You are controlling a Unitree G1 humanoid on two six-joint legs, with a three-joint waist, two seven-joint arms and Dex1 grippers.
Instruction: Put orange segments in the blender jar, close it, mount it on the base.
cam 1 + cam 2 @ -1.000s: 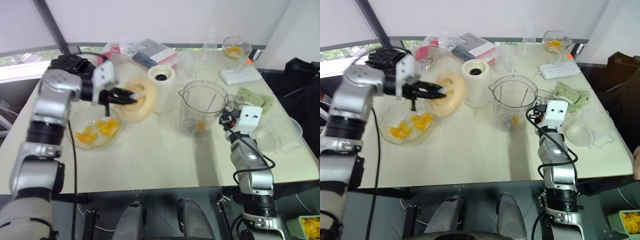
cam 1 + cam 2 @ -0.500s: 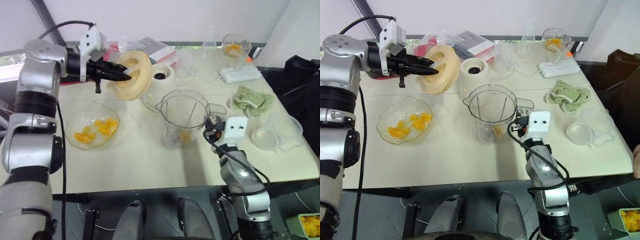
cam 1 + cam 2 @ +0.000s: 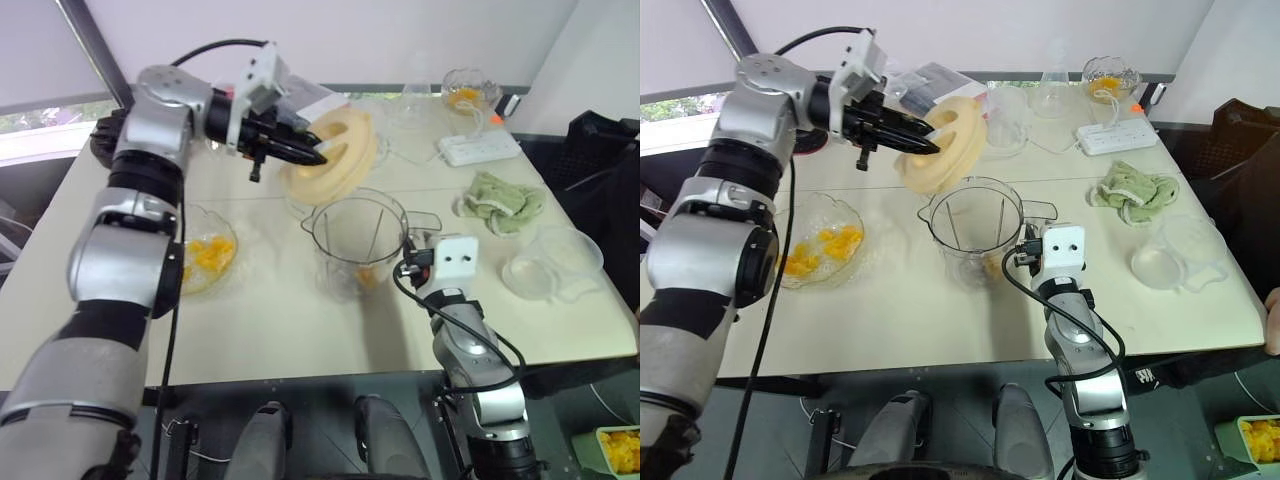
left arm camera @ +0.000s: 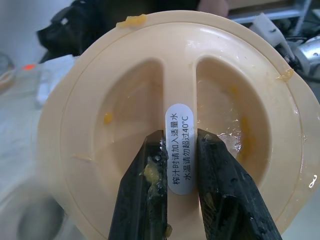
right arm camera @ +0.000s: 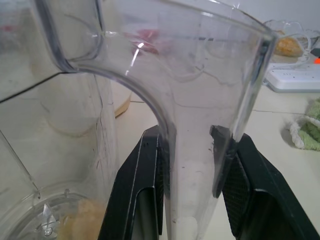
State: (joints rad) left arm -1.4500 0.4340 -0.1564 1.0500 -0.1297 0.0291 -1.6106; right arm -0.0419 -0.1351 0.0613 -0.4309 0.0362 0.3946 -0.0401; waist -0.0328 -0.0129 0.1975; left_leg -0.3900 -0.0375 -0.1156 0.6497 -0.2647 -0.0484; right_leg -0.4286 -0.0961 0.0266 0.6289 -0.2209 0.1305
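Observation:
The clear blender jar (image 3: pixel 357 240) stands upright on the table with a few orange segments (image 3: pixel 366 277) at its bottom. My right gripper (image 5: pixel 192 135) is shut on the jar's side handle (image 5: pixel 200 115). My left gripper (image 4: pixel 180 137) is shut on the middle rib of a flat cream-yellow lid (image 3: pixel 335 155). It holds the lid tilted in the air, just behind and above the jar's open mouth. More orange segments (image 3: pixel 835 240) lie in a shallow wavy-edged glass bowl (image 3: pixel 825 205) to the jar's left. The base is mostly hidden behind the lid.
At the right lie a green cloth (image 3: pixel 503 197) and a low clear tub (image 3: pixel 553 265). A white power strip (image 3: pixel 478 148), a glass flask (image 3: pixel 415 95), a small bowl of orange pieces (image 3: pixel 462 92), a clear cup (image 3: pixel 1008 105) and packets (image 3: pixel 940 85) line the back.
My left arm has carried the lid up and to the right, from over the glass bowl to behind the jar. My right gripper has drawn the jar leftward and nearer. The view has not shifted.

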